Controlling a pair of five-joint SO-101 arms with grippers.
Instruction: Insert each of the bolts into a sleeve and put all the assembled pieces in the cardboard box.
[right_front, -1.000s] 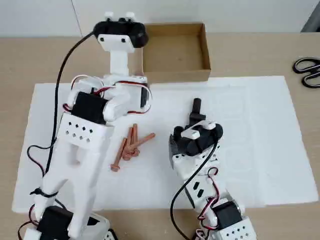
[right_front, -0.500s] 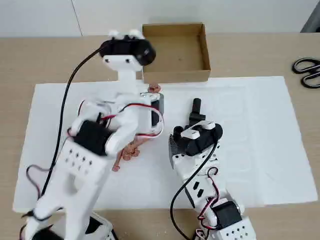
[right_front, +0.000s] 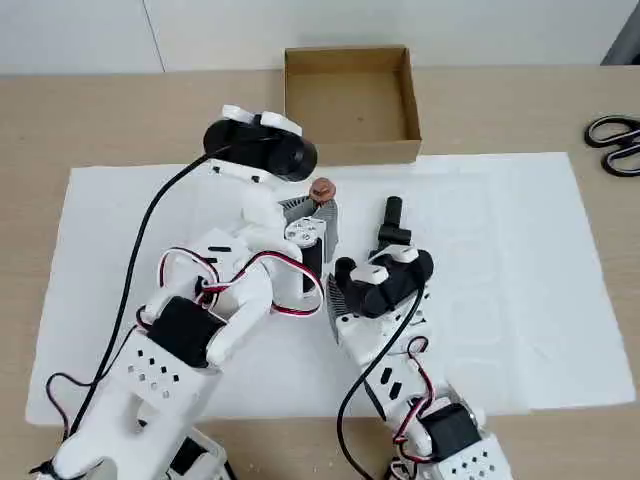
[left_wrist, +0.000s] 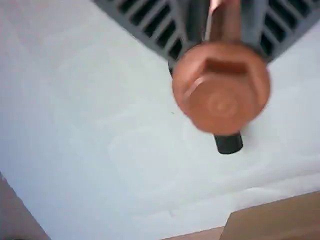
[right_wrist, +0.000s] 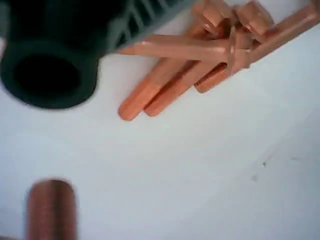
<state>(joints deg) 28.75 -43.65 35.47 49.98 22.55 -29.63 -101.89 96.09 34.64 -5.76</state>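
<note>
Staying near the front of the cardboard box (right_front: 345, 100) over the last second, the left gripper (right_front: 312, 207) now sits near the top of the sheet, clenched on a bolt (right_front: 322, 190) with its head facing up. That puts the bolt near the black sleeve (right_front: 393, 214), which the right gripper (right_front: 388, 240) grasps just beside it. They are close but apart, so I judge insertion comes next. Spare bolts (right_wrist: 200, 65) lie heaped on the white sheet (right_front: 520, 260).

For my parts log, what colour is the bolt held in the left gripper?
Copper-orange; the bolt shows best in the left wrist view.
</note>
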